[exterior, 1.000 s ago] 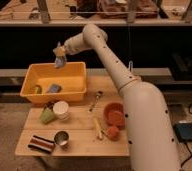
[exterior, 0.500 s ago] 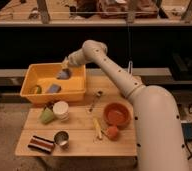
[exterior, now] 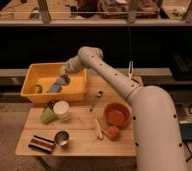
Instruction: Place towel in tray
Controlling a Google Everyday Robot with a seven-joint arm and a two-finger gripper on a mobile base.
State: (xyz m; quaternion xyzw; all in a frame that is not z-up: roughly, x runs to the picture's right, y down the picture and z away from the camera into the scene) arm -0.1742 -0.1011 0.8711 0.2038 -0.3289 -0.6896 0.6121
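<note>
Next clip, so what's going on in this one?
A one-armed robot is putting a towel into the yellow tray at the table's back left. Its end effector is reaching down inside the tray, with the grey-blue towel hanging just under it, above the tray floor. Whether it has let go can't be told.

- You had one gripper (exterior: 65, 71), positioned over the tray's interior.
- You had one yellow tray (exterior: 49, 93).
- One grey-blue towel (exterior: 62, 80) was counted at the gripper.
- One orange bowl (exterior: 117, 114).
- Two cups: one green (exterior: 47, 116), one white (exterior: 62, 109).
- One metal can (exterior: 62, 138).
- One striped cloth (exterior: 41, 143).
</note>
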